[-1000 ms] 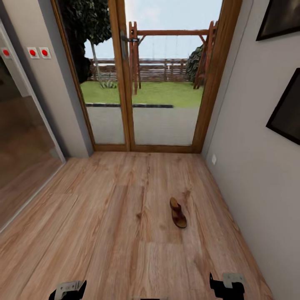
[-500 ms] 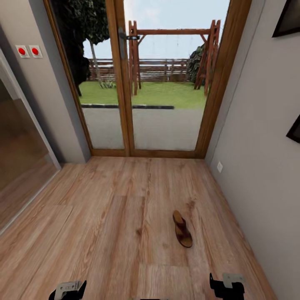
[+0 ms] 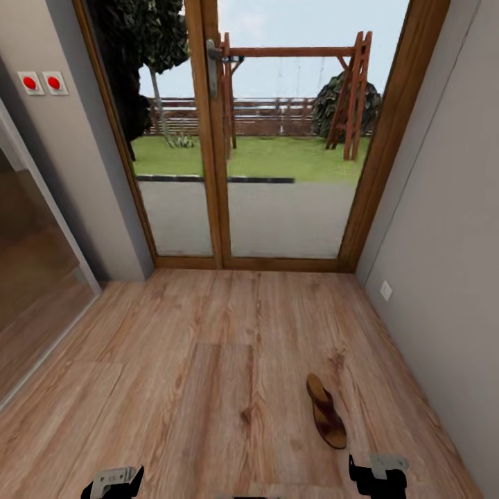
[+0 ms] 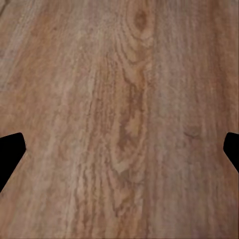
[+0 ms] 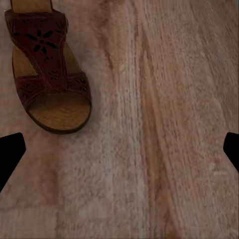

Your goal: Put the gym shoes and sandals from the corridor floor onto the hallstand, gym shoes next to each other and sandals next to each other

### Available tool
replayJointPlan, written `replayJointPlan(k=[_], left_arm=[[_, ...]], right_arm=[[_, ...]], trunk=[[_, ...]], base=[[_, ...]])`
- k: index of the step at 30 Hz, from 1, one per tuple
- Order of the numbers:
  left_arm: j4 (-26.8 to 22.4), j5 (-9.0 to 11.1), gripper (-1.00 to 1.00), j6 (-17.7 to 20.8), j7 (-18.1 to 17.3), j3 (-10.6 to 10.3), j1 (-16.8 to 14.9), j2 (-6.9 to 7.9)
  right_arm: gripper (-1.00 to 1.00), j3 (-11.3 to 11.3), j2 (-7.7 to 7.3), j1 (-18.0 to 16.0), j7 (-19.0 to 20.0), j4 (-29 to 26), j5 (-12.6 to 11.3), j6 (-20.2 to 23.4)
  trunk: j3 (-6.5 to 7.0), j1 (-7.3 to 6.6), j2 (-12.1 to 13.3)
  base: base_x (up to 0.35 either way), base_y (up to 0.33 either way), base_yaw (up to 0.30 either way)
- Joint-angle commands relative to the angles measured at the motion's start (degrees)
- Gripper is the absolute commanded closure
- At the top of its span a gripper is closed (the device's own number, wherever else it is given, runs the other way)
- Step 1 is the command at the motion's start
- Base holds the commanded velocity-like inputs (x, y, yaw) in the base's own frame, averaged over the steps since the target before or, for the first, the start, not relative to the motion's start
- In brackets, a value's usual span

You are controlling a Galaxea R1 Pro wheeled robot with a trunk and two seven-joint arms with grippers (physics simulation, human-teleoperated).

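Lying flat on the corridor floor [image 3: 208,360], 1 sandal [image 3: 326,410] is sitting just ahead of the right gripper [image 3: 378,478], untouched. Right gripper's fingers are standing apart, empty; left gripper [image 3: 114,482] likewise, hovering over bare planks.

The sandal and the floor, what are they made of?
The sandal looks like dark-brown leather, matte, with a flower pattern cut into its wide strap and a tan footbed. The floor looks like light wood planks: streaky grain and knots show, with plank seams. Both are renders, so this is only a guess from looks.
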Motion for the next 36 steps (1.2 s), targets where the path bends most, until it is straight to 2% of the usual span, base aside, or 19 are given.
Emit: replayJointPlan(k=[1,15,36], left_arm=[[0.04,-0.4,-1.0,-0.17,-0.31,0.52,-0.05,-0.01],[0.07,-0.39,-1.0,-0.17,-0.31,0.49,-0.05,-0.01],[0.07,-0.41,-1.0,-0.17,-0.31,0.47,-0.05,-0.01]], right_arm=[[-1.0,-0.43,-0.01,-0.04,-0.16,0.06,0.59,-0.18],[-1.0,-0.43,-0.04,-0.04,-0.13,0.06,0.6,-0.18],[-1.0,-0.43,-0.04,-0.04,-0.08,0.06,0.6,-0.18]], trunk=[[-0.05,0.02,-0.02],[0.0,0.02,-0.02],[0.71,0.02,-0.02]], base=[[0.26,0.248,0.0],[0.189,0.29,-0.024],[0.22,0.275,-0.228]])
